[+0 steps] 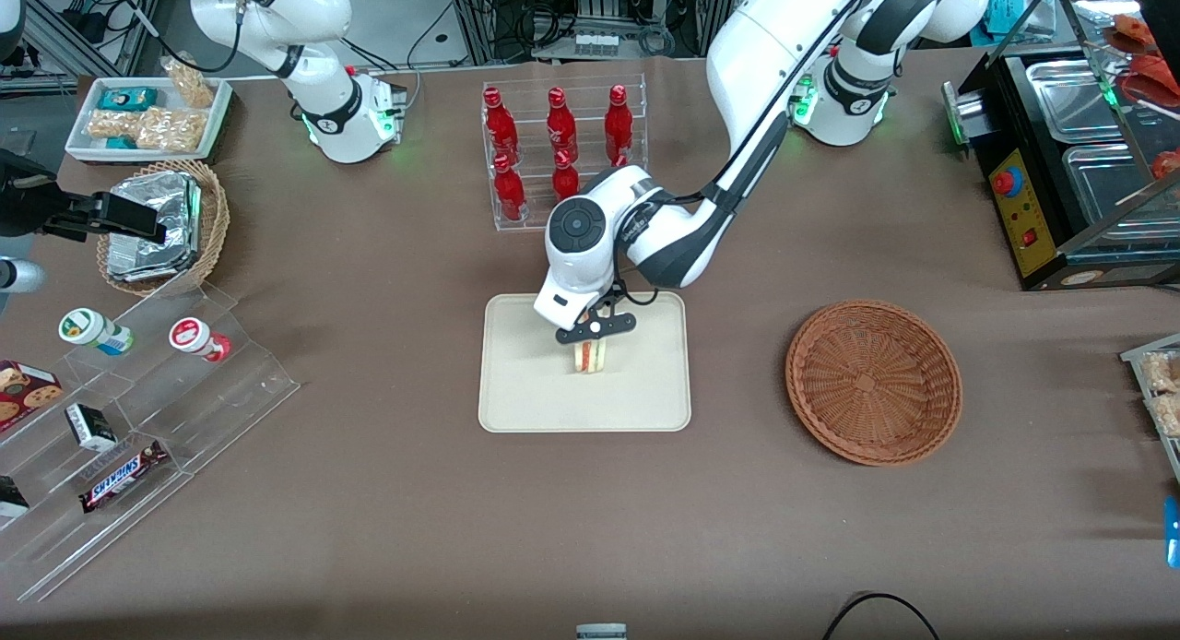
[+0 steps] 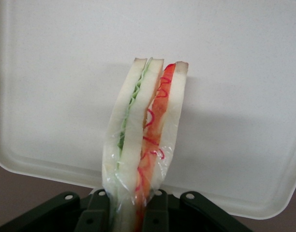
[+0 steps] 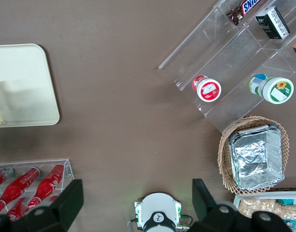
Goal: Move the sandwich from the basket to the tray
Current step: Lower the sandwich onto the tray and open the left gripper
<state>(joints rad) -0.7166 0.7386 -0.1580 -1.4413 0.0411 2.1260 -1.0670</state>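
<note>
The sandwich is a wedge of white bread with green and red filling, in clear wrap. It stands on or just over the middle of the cream tray. My left gripper is over the tray and is shut on the sandwich. In the left wrist view the sandwich runs up from between the black fingers, with the tray under it. The reddish-brown basket lies empty beside the tray, toward the working arm's end of the table.
A clear rack of red bottles stands just farther from the front camera than the tray. A tan basket with foil packets and clear stepped shelves with snacks lie toward the parked arm's end. A black appliance stands at the working arm's end.
</note>
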